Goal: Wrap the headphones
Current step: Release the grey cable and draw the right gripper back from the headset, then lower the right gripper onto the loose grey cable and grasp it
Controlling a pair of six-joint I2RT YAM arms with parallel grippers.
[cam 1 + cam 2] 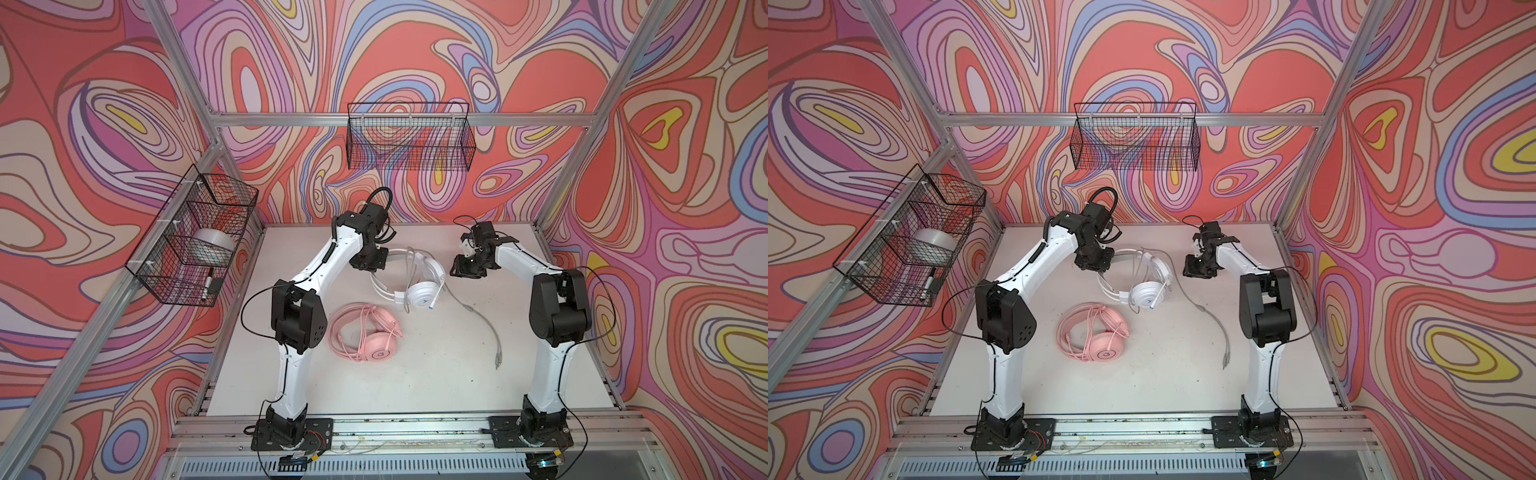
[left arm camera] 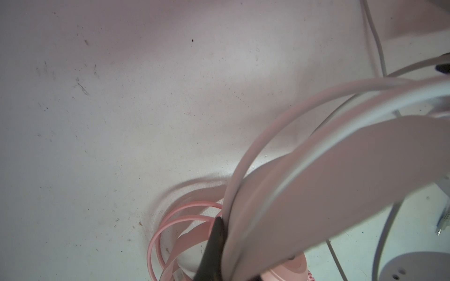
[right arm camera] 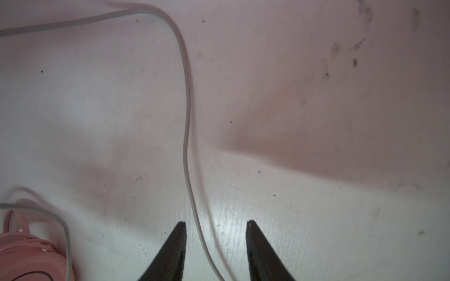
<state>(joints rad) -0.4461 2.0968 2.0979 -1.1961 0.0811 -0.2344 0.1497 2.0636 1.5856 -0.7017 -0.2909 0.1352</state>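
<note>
Psychedelic swirled walls ring the white desk (image 1: 436,374), where left jaws pinch the headband of the white headset (image 1: 419,293) near the pink headset (image 1: 374,345); right jaws, spread astride the grey cable (image 3: 186,121), should close squarely on it before winding.

Smooth plastic white headphones (image 1: 422,296), matt table (image 1: 415,374)

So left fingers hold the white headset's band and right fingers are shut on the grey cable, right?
No: the right fingers are open, with the grey cable running between them, as the right wrist view shows. The left fingers do hold the white headset's band.
</note>
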